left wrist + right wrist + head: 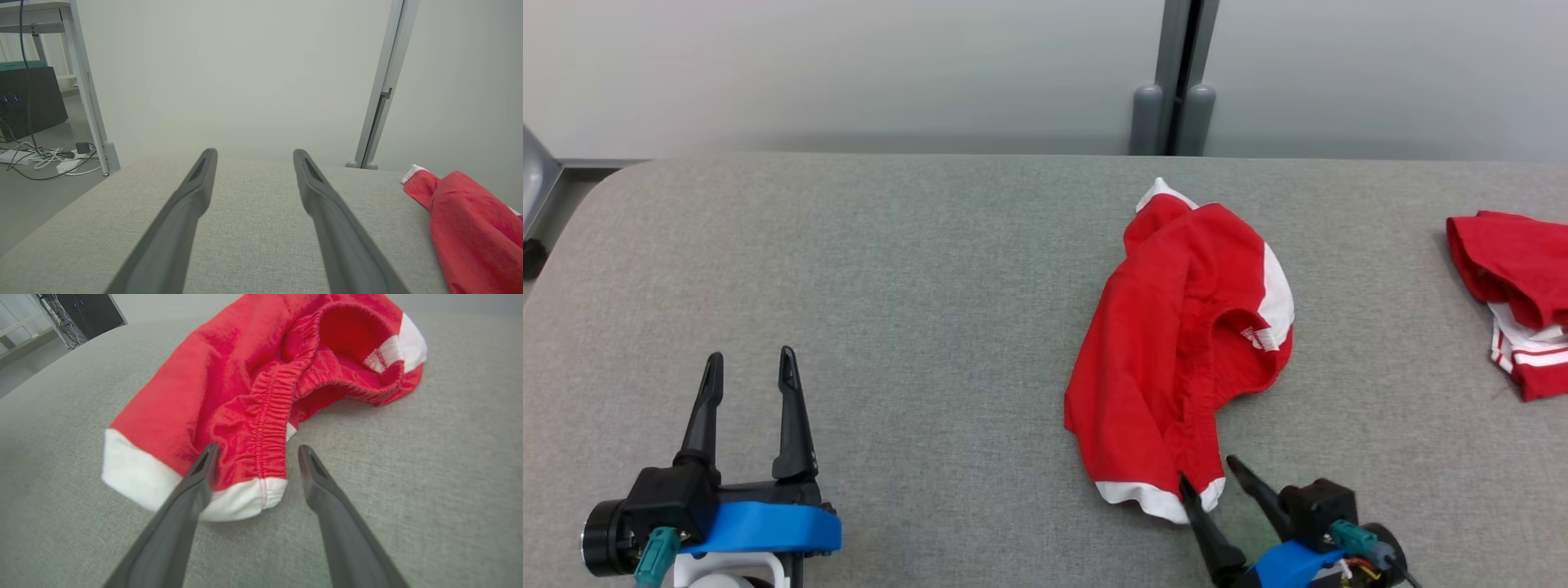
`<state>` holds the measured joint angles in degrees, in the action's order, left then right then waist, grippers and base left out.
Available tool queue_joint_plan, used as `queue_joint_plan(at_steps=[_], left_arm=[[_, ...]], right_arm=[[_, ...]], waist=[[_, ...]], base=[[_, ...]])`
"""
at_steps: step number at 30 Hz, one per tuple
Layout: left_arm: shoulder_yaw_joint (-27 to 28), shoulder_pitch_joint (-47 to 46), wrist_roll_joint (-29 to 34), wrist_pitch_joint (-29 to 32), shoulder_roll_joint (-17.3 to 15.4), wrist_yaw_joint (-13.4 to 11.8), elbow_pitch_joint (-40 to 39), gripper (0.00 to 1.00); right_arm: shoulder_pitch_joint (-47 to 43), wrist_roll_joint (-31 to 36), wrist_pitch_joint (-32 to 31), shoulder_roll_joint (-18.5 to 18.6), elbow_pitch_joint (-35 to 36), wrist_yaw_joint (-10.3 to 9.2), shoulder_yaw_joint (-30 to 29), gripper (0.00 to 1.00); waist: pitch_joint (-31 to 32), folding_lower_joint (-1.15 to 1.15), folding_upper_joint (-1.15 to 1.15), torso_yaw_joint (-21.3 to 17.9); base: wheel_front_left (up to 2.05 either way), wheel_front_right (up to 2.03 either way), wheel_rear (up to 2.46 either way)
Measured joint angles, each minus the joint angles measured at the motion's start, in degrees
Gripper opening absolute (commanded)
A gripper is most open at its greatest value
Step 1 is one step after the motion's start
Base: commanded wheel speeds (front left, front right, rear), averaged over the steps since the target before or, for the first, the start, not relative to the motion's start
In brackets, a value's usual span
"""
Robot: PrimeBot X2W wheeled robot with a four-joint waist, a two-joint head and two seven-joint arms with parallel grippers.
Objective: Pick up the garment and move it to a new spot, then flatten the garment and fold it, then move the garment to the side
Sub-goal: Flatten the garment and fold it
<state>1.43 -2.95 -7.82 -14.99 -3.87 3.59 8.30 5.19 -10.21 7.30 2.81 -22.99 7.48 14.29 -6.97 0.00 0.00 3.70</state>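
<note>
A crumpled red garment [1176, 343] with white trim and an elastic waistband lies right of centre on the grey table [915, 286]. My right gripper [1207, 472] stands open at the garment's near white-hemmed corner [245, 498], its left finger over the hem and its right finger above bare table. The waistband [273, 412] runs up between the fingers in the right wrist view. My left gripper [752, 363] is open over bare table at the lower left, far from the cloth; the garment's edge [470, 224] shows at the right of the left wrist view.
A second red and white garment [1519, 286] lies folded at the table's far right edge. A grey post [1176, 82] stands behind the table against a pale wall. Cables and a dark box [28, 106] sit on the floor beyond the table's left end.
</note>
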Motion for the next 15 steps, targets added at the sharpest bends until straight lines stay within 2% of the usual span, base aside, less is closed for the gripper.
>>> queue_joint_plan(at_steps=[5,9,11,15], left_arm=[[0.2,-0.7,0.3,0.0,0.2,0.1,0.0,1.0],[0.5,-0.7,0.7,0.0,0.4,0.3,0.0,1.0],[0.8,-0.7,0.8,0.0,0.4,0.3,0.0,1.0],[1.3,-0.7,0.9,0.0,0.5,0.2,-0.1,1.0]], right_arm=[[2.1,-1.2,1.9,0.0,-8.1,0.0,0.9,1.0],[4.2,-3.0,3.0,0.0,-11.3,0.0,3.0,1.0],[4.8,-4.0,3.6,0.0,-12.2,0.0,3.8,0.0],[5.4,-4.8,5.4,-0.2,-13.3,0.02,0.3,0.0]], waist=[[-0.7,0.0,0.0,1.2],[-1.0,0.0,0.0,1.7],[-1.0,0.0,0.0,1.7],[-1.1,0.0,0.0,1.2]], base=[[0.0,0.0,0.0],[0.0,0.0,0.0],[0.0,0.0,0.0],[0.0,0.0,0.0]])
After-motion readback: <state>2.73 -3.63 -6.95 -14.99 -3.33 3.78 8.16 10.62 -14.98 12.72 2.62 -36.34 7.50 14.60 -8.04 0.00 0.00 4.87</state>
